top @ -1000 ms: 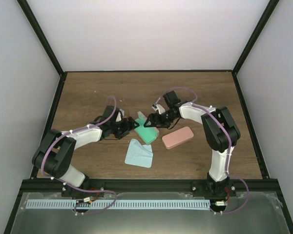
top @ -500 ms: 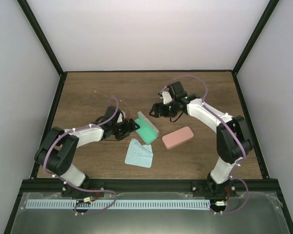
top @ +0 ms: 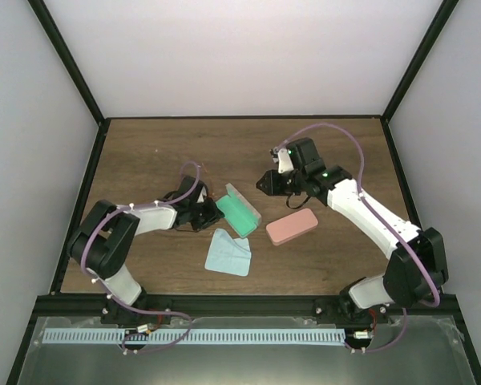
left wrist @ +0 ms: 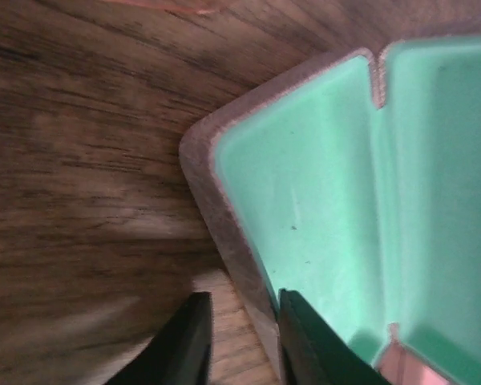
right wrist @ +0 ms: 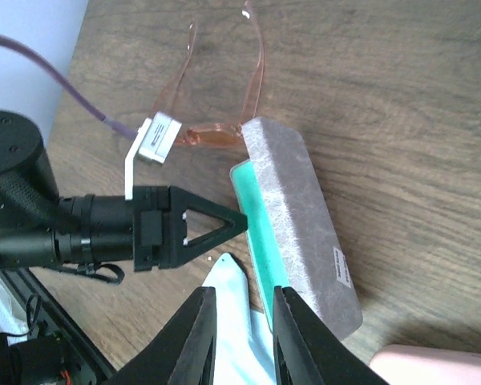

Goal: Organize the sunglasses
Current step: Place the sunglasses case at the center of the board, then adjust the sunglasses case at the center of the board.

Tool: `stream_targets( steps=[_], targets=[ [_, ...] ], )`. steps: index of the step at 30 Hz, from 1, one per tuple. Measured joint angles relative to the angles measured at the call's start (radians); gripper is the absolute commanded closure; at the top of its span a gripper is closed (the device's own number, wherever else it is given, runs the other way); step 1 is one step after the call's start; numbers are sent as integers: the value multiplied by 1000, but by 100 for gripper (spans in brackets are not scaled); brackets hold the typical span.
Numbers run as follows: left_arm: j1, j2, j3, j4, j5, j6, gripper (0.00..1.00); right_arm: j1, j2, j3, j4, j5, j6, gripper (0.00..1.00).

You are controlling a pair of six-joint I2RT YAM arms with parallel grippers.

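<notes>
Left claw (left wrist: 242,309): jaws narrowed astride side wall of open case (left wrist: 202,180), one finger inside green lining, one outside. Gap shows at outer finger, so can't tell if pinch is seated. Confirm bite before you brace case.

Right claw (right wrist: 243,293): jaws slightly apart, empty, hovering above case.

Sunglasses (right wrist: 212,132): orange-tinted pair just beyond case's end, maybe touching it, temples pointing away. Second pair not visible.

Spread right jaws, descend on bridge, lift clear of raised lid, lay into green lining.
</notes>
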Motion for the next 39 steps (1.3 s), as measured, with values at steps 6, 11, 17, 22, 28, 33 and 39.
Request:
stream_targets(
  steps=[6, 11, 17, 22, 28, 33, 39],
  targets=[
    [-16, 72, 80, -31, -11, -26, 90, 19, -2, -54, 12, -14, 19, 79],
    [-40, 128, 143, -32, -9, -78, 96, 19, -1, -61, 10, -14, 19, 78],
    [-76, 168, 177, -14, -7, -187, 96, 19, -2, -71, 6, -14, 19, 78],
    [-93, 167, 184, -20, -27, -288, 96, 19, -13, -88, -3, -13, 19, 78],
    [-111, 127, 214, -152, -108, -389, 96, 19, -21, -88, -3, -14, 19, 78],
    [-111, 40, 201, -209, -172, -500, 96, 20, -21, -88, -3, -14, 18, 77],
    [-113, -15, 133, -198, -212, -636, 93, 19, -21, -88, -4, -14, 18, 77]
  ],
)
